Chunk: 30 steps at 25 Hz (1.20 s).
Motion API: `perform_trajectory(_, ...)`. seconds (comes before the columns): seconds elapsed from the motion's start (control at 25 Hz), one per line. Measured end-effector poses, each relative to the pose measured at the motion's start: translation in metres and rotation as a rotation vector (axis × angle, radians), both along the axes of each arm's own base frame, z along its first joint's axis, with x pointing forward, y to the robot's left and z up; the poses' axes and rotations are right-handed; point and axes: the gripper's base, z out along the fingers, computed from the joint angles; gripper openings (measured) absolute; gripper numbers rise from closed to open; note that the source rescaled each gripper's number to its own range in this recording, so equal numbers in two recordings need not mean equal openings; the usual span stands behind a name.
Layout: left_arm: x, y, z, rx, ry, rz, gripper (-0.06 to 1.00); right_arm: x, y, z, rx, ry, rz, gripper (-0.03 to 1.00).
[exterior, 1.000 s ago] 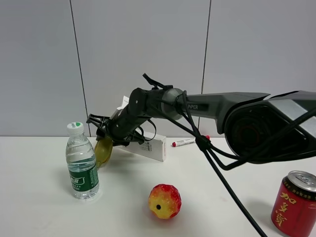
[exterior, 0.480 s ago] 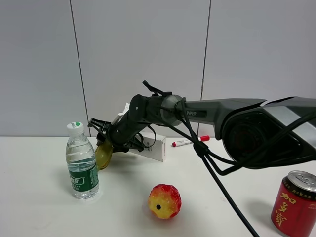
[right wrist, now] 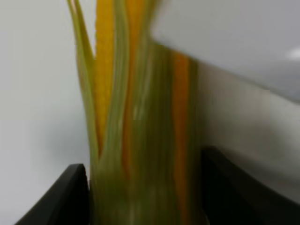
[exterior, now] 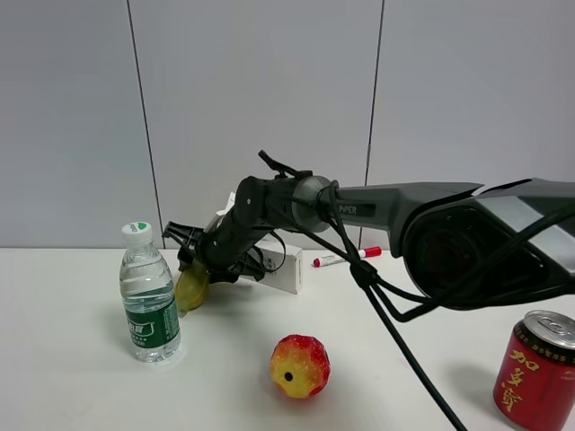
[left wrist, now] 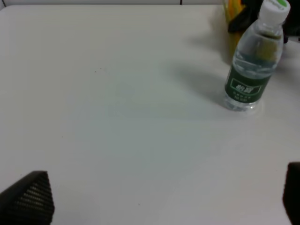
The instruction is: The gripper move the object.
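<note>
The toy corn (exterior: 191,289), yellow with green husk, hangs point-down just right of the water bottle (exterior: 148,305), its tip at or just above the table. My right gripper (exterior: 196,260) has reached across to the left and is shut on its upper end. In the right wrist view the corn (right wrist: 140,140) fills the gap between the two dark fingers (right wrist: 70,197). My left gripper (left wrist: 159,201) is open and empty, only its fingertips (left wrist: 28,197) showing above bare table. In that view the corn (left wrist: 230,18) shows behind the bottle (left wrist: 253,61).
A white box (exterior: 280,266) lies right behind the corn, under the right arm. A red-capped marker (exterior: 346,258) lies to the right of it. A round red-yellow fruit (exterior: 300,365) sits front centre. A red can (exterior: 537,370) stands front right. Cables trail from the right arm.
My right gripper has come down a little with the corn, bringing its tip closer to the table beside the bottle. Nothing else has moved.
</note>
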Motion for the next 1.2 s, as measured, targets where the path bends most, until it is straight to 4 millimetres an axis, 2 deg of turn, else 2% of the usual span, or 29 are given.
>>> perform_trajectory(0.08, 0.0, 0.0, 0.0, 0.0, 0.0, 0.0, 1.0, -0.001, 0.0, -0.002, -0.005, 0.008, 0.002, 0.06)
perform_trajectory(0.12, 0.0, 0.0, 0.0, 0.0, 0.0, 0.0, 1.0, -0.001, 0.0, -0.002, -0.008, 0.012, 0.003, 0.1)
perform_trajectory(0.28, 0.0, 0.0, 0.0, 0.0, 0.0, 0.0, 1.0, -0.001, 0.0, 0.001, 0.007, 0.02, -0.004, 0.35)
perform_trajectory(0.44, 0.0, 0.0, 0.0, 0.0, 0.0, 0.0, 1.0, -0.002, 0.001, 0.008, 0.035, 0.036, -0.012, 0.5)
perform_trajectory(0.56, 0.0, 0.0, 0.0, 0.0, 0.0, 0.0, 1.0, -0.004, 0.001, 0.024, 0.037, 0.044, -0.002, 0.61)
perform_trajectory(0.68, 0.0, 0.0, 0.0, 0.0, 0.0, 0.0, 1.0, -0.007, 0.0, 0.055, 0.035, 0.023, 0.021, 0.65)
perform_trajectory(0.84, 0.0, 0.0, 0.0, 0.0, 0.0, 0.0, 1.0, -0.016, -0.006, 0.114, 0.004, -0.051, 0.092, 0.66)
perform_trajectory(1.0, 0.0, 0.0, 0.0, 0.001, 0.0, 0.0, 1.0, -0.037, -0.022, 0.19, -0.085, -0.153, 0.218, 0.66)
perform_trajectory(1.2, 0.0, 0.0, 0.0, 0.001, 0.0, 0.0, 1.0, -0.075, -0.062, 0.293, -0.259, -0.365, 0.298, 0.66)
